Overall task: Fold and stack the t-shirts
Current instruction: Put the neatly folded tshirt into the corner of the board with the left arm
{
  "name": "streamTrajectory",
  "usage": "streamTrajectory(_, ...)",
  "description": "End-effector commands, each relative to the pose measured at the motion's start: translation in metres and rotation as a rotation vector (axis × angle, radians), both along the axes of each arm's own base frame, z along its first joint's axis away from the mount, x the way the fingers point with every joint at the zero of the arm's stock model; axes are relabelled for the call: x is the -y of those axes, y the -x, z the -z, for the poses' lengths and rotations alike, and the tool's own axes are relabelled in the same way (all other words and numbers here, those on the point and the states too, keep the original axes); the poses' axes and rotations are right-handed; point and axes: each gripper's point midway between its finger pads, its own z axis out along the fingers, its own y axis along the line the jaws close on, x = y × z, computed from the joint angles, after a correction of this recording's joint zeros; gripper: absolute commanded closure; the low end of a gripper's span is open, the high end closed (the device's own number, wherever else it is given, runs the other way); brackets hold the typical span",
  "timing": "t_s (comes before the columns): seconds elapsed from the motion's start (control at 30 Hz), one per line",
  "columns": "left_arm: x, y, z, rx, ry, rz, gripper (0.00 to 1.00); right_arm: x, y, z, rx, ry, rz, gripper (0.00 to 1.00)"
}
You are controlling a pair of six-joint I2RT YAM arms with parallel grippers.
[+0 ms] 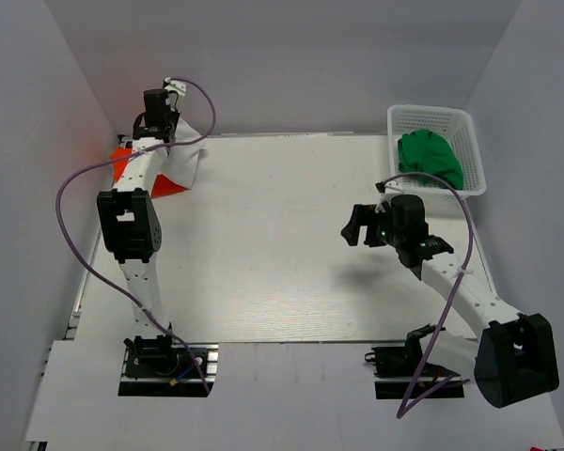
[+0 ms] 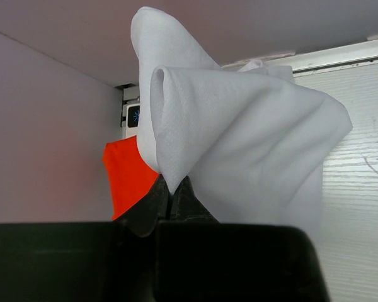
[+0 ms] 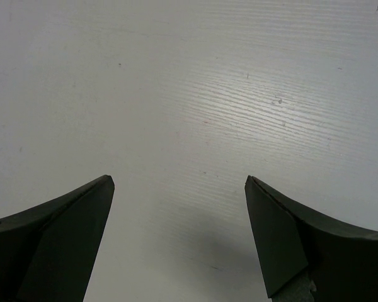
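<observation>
While right pincer [image 3: 179, 189] gapes, left pincer [image 2: 170, 198] pinches white t-shirt [image 2: 239, 151]

The white t-shirt [image 2: 239, 145] hangs bunched and draped, pinched at a fold by the left gripper [image 2: 171, 198]. The orange t-shirt [image 2: 131, 173] lies partly beneath it. The green t-shirt [image 1: 430, 158], crumpled, lies well beyond the right gripper [image 1: 354, 226].

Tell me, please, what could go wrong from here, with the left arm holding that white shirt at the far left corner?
1. The left gripper pinches only a small bunch of the white t-shirt, so it may slip free.
2. The hanging cloth could drag the orange t-shirt beneath it out of place.
3. The right gripper is open over bare table, so it gives no support.
</observation>
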Motion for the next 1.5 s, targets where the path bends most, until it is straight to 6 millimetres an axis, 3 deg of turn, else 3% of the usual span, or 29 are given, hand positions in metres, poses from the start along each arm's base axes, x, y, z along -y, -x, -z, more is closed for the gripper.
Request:
streamTrajectory(0.0,-0.022,0.002,-0.034,0.06,0.024,-0.013,1.0,-0.005,-0.013,-0.019,0.038,-0.014,-0.007,0.1)
streamTrajectory(0.07,-0.032,0.004,-0.029,0.054,0.04,-0.039,1.0,-0.006,-0.016,-0.021,0.036,-0.018,-0.007,0.1)
streamTrajectory(0.4,-0.089,0.007,0.04,-0.042,0.044,-0.165,1.0,-0.015,-0.025,-0.015,-0.007,-0.027,-0.029,0.1)
streamTrajectory(0.53,-0.102,0.006,0.053,-0.06,0.06,-0.202,1.0,-0.016,-0.028,-0.015,-0.017,-0.03,-0.026,0.1)
streamTrajectory(0.6,-0.118,0.011,0.056,-0.059,0.07,-0.263,1.0,-0.017,-0.029,-0.013,-0.022,-0.033,-0.027,0.1)
streamTrajectory(0.67,-0.125,0.014,0.064,-0.066,0.069,-0.321,0.82,-0.018,-0.027,-0.011,-0.03,-0.033,-0.034,0.1)
streamTrajectory(0.7,-0.139,0.018,0.058,-0.044,0.063,-0.4,0.54,-0.018,-0.028,-0.011,-0.037,-0.036,-0.031,0.1)
streamTrajectory(0.73,-0.145,0.025,0.064,-0.079,0.068,-0.431,0.24,-0.018,-0.027,-0.011,-0.042,-0.037,-0.034,0.1)
streamTrajectory(0.77,-0.147,0.023,0.056,-0.056,0.077,-0.459,0.0,-0.019,-0.025,-0.012,-0.038,-0.036,-0.038,0.1)
streamTrajectory(0.83,-0.166,0.033,0.051,-0.017,0.107,-0.587,0.0,-0.019,-0.025,-0.012,-0.032,-0.038,-0.04,0.1)
streamTrajectory(0.97,-0.17,0.047,0.025,0.025,0.175,-0.687,0.0,-0.018,-0.019,-0.017,-0.011,-0.042,-0.05,0.1)
streamTrajectory(1.07,-0.155,0.054,-0.009,0.081,0.277,-0.662,0.0,-0.016,-0.014,-0.018,0.002,-0.042,-0.052,0.1)
streamTrajectory(1.13,-0.131,0.052,-0.024,0.088,0.363,-0.574,0.0,-0.014,-0.01,-0.019,0.013,-0.045,-0.047,0.1)
streamTrajectory(1.17,-0.108,0.056,-0.042,0.104,0.43,-0.508,0.0,-0.015,-0.009,-0.019,0.014,-0.052,-0.045,0.1)
streamTrajectory(1.2,-0.099,0.059,-0.052,0.118,0.466,-0.473,0.0,-0.013,-0.011,-0.026,0.042,-0.06,-0.037,0.1)
streamTrajectory(1.23,-0.082,0.066,-0.04,0.081,0.5,-0.436,0.0,-0.012,-0.008,-0.021,0.033,-0.064,-0.029,0.1)
streamTrajectory(1.27,-0.051,0.065,-0.044,0.067,0.573,-0.309,0.0,-0.014,-0.007,-0.022,0.033,-0.074,-0.028,0.1)
streamTrajectory(1.3,-0.034,0.077,-0.077,0.128,0.609,-0.244,0.0,-0.013,-0.008,-0.025,0.055,-0.082,-0.017,0.1)
streamTrajectory(1.33,-0.023,0.079,-0.092,0.187,0.632,-0.207,0.0,-0.01,-0.008,-0.025,0.056,-0.085,-0.004,0.1)
streamTrajectory(1.37,-0.01,0.092,-0.068,0.149,0.669,-0.221,0.0,-0.01,-0.006,-0.024,0.062,-0.085,-0.001,0.1)
streamTrajectory(1.4,0.012,0.1,-0.071,0.154,0.691,-0.191,0.0,-0.009,-0.006,-0.023,0.058,-0.092,0.018,0.1)
streamTrajectory(1.47,0.038,0.136,-0.068,0.163,0.743,-0.151,0.0,-0.006,-0.001,-0.018,0.052,-0.092,0.025,0.1)
